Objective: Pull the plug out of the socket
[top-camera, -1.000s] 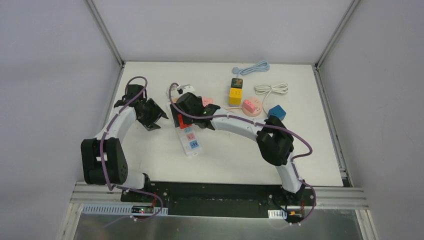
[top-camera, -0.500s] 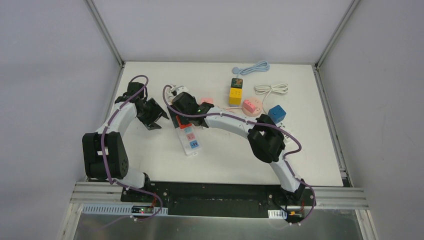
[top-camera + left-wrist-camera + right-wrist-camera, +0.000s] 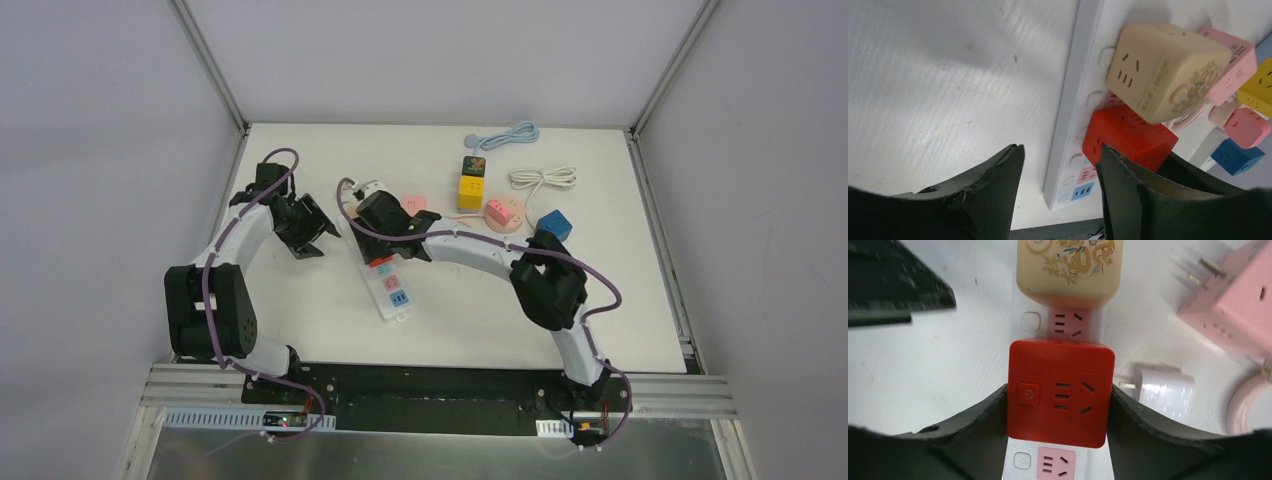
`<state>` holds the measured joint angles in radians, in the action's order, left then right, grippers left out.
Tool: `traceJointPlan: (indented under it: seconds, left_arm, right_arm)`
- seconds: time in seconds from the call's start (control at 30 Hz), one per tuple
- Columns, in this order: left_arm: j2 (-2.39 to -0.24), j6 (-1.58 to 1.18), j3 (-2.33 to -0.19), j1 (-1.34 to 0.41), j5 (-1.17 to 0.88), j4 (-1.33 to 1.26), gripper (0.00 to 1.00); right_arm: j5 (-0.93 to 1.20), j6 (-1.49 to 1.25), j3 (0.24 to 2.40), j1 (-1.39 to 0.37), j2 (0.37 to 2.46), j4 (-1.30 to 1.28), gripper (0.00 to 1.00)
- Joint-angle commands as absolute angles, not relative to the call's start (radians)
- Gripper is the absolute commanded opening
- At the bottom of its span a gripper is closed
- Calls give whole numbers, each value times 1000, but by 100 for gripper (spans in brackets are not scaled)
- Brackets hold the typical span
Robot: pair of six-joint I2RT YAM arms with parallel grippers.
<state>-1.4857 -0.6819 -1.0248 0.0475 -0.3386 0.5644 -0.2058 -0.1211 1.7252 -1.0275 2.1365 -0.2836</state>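
A white power strip (image 3: 390,288) lies on the table left of centre. A red cube plug (image 3: 1060,390) sits on it, and a beige cube plug (image 3: 1068,270) sits on the slot beyond. My right gripper (image 3: 1058,390) is shut on the red cube's two sides. In the top view the gripper (image 3: 372,225) hides most of the cube. My left gripper (image 3: 1060,190) is open and empty. It hovers just left of the strip (image 3: 1073,125), level with the red cube (image 3: 1128,135).
A pink cube adapter (image 3: 1233,315) and a white adapter (image 3: 1160,390) lie right of the strip. Farther right are a yellow cube (image 3: 471,188), a pink round socket (image 3: 503,213), a blue cube (image 3: 552,226), a white cable (image 3: 543,178) and a blue cable (image 3: 510,135).
The power strip has slid a little toward the near edge and to the right. My right gripper shifted left, then back right, still on the red cube. The left arm barely moved.
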Motion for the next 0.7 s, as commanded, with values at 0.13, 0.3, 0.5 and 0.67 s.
traceJointPlan:
  seconds: [0.13,0.3,0.5,0.67]
  left_arm:
    - [-1401,-626,-1075,52,-297,626,63]
    - [-1353,-675,-974,39,-431,501,65]
    - [-1346,-696,-932,-41,-410,438,74]
    - [-1346,-722,-937,-56,-402,436,86]
  right_arm:
    - [-149,-162,1529,-1090,1914,-314,40]
    - [-165,-203,1457,-1114,1864,-297,74]
    - [-226,-254,1442,-1112,1861,-248,88]
    - [-240,-269,1482,-1112,1889,-292,88]
